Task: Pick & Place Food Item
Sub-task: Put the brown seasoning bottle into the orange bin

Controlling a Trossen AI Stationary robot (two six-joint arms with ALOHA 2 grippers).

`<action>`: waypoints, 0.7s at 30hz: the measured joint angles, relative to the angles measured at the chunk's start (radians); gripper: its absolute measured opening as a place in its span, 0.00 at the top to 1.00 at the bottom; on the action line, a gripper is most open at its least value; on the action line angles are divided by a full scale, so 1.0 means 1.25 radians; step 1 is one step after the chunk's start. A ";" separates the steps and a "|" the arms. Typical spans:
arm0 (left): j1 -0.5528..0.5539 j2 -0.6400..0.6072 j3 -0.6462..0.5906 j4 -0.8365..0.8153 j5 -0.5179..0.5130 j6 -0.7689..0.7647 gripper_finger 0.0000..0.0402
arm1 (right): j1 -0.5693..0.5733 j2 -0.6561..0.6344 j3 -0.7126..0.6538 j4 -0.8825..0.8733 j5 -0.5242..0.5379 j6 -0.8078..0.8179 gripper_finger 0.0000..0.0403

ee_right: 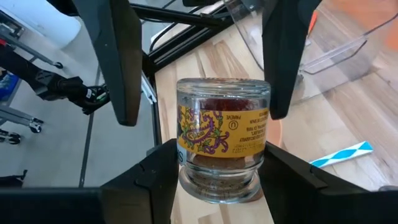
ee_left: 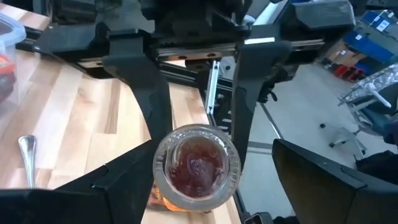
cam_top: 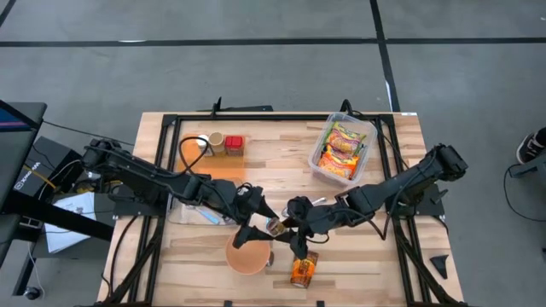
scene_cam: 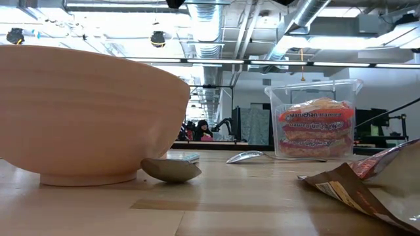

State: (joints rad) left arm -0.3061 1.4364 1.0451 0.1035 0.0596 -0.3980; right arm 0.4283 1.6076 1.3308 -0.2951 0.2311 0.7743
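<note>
a small glass jar point(ee_right: 224, 140) with a yellow printed label and dark reddish contents hangs in mid-air over the front of the wooden worktop point(cam_top: 375, 256), caught between the two arms where they meet near the centre. seen from the left wrist, the jar point(ee_left: 196, 167) faces end-on, a round glass face with the red-brown filling behind it.

the right hand point(ee_right: 221, 171) has the jar clamped between its two dark fingers, which press on the lower glass at either side, about half spread. the left hand point(ee_left: 199, 186) is spread wide around the same jar; its fingers flank the glass, though whether they touch it cannot be told.

from above, both hands point(cam_top: 281, 226) sit just above and beside a tan bowl point(cam_top: 249, 256), with an orange packet point(cam_top: 303, 270) lying just right of it. a clear tub point(cam_top: 344, 150) of noodle packs rests toward the back right, and a spoon point(scene_cam: 246, 157) lies near it. at worktop height the bowl point(scene_cam: 85, 111) fills the left, a torn wrapper point(scene_cam: 367, 187) the right.
</note>
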 joint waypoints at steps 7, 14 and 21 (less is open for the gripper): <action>0.001 0.000 0.000 -0.007 -0.002 -0.009 0.28 | -0.004 0.000 0.000 0.004 0.000 -0.011 0.53; 0.001 0.000 0.000 -0.008 -0.005 -0.010 0.40 | -0.010 0.000 0.000 0.029 -0.001 -0.019 0.53; 0.001 0.000 0.000 -0.007 -0.001 -0.012 0.54 | -0.008 0.000 0.000 0.040 -0.001 -0.027 0.53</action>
State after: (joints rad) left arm -0.3054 1.4364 1.0451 0.0948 0.0586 -0.4133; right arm 0.4187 1.6081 1.3304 -0.2445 0.2295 0.7406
